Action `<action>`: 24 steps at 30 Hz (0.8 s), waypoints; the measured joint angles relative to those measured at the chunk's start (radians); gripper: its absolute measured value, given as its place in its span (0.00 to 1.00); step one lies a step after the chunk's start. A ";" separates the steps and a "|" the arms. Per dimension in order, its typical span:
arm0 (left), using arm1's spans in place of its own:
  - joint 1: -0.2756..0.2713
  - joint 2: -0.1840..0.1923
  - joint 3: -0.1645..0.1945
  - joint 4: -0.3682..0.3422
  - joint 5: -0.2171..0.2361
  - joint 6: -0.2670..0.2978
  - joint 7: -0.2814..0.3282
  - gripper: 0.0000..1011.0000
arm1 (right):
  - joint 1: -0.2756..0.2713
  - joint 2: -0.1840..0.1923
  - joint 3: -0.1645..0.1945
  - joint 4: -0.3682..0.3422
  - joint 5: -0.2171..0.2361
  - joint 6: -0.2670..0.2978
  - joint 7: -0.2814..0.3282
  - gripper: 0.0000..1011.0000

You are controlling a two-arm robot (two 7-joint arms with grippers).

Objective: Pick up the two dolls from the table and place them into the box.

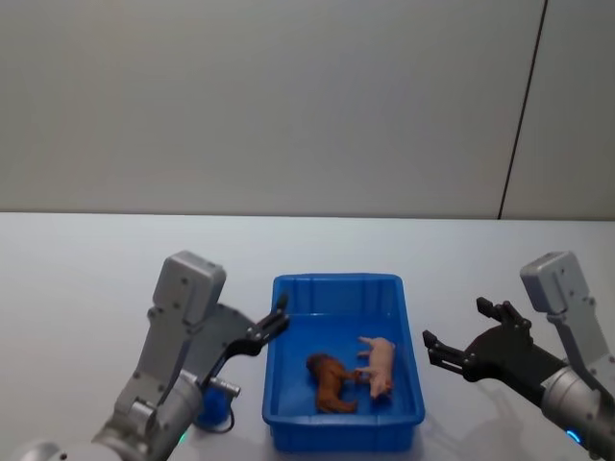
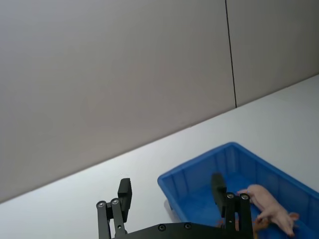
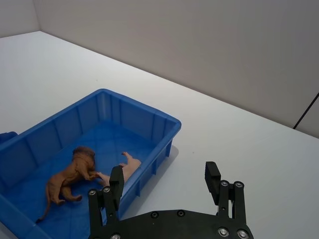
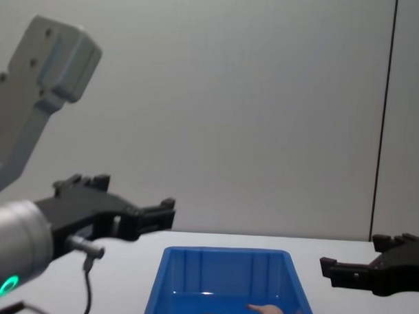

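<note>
Two dolls (image 1: pixel 329 380) in box (image 1: pixel 336 281), left gripper (image 1: pixel 273 327), right gripper (image 1: pixel 454 324) flanking it

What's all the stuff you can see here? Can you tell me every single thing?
box: one, bright blue, on the table between the two grippers.
toy lion: one, brown, lying in the box, on its left side.
toy pig: one, pink, in the box, right of the toy lion and close against it.
small blue thing: one, blue, on the table left of the box; too hidden to tell what it is.
table: one, white, under everything.
wall: one, grey, behind the table.
left gripper: one, black, open, by the box's left rim.
right gripper: one, black, open, right of the box.
</note>
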 joint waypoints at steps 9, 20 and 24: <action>0.064 0.041 -0.007 -0.020 -0.052 0.044 0.039 0.99 | -0.004 0.005 0.003 -0.002 0.002 -0.004 0.000 0.99; 0.113 0.076 -0.017 -0.018 -0.093 0.088 0.052 0.99 | -0.006 0.007 0.004 -0.003 0.003 -0.006 0.000 0.99; 0.125 0.085 -0.021 -0.012 -0.104 0.109 0.049 0.99 | -0.006 0.007 0.004 -0.004 0.003 -0.006 0.000 0.99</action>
